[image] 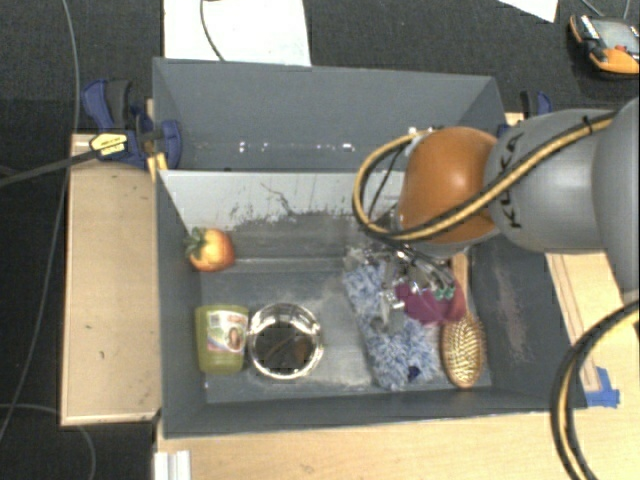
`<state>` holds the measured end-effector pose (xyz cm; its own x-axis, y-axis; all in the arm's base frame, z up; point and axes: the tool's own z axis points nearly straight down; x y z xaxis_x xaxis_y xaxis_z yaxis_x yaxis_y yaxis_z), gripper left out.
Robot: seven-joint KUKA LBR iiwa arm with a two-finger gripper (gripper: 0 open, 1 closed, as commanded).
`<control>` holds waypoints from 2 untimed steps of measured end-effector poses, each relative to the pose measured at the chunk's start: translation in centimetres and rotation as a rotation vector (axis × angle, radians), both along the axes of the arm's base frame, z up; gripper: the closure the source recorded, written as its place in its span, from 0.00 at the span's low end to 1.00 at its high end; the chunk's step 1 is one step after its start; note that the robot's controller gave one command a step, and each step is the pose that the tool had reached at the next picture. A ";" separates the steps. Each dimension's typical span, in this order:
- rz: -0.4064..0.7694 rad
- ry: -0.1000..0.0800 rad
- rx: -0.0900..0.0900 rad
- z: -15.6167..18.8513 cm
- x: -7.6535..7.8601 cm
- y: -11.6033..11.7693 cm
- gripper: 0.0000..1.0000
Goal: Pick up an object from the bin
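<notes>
Tool (396, 288) sits over the fuzzy blue cloth (400, 353) — grip state impossible to tell.

floor (60, 28) — dark, matte | white sheet (250, 18) — top edge | black cable (45, 167) left

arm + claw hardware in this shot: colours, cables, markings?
The arm has smooth, rounded silver-grey links, with dark lettering on the link next to the wrist. A glossy orange dome cover caps the wrist. Black cables, one with a yellowish stripe, loop around the cover and run back along the arm. The claw beneath is a small cluster of bare metal parts.
</notes>
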<state>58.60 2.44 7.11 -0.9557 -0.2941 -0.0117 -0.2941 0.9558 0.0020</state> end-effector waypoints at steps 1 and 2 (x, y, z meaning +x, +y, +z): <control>-0.189 0.000 -0.001 0.1 -2.1 -0.8 0.00; -0.015 -0.004 0.002 0.2 0.0 0.0 0.00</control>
